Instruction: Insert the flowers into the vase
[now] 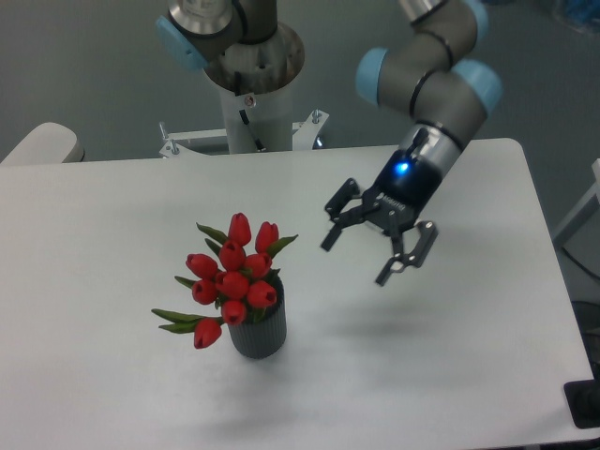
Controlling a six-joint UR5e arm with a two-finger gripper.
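Observation:
The flowers, a bunch of red closed tulips with green pointed leaves, stand with their stems down in the vase, a small dark grey ribbed cylinder upright on the white table. The blooms spread wider than the vase and lean out to the left. My gripper hangs open above the table, well to the right of the flowers and higher than them, touching nothing and holding nothing. A blue light glows on its wrist.
The robot's base column rises behind the table's far edge. A pale rounded object sits off the table's back left corner. The white table ends at its right edge near a dark block.

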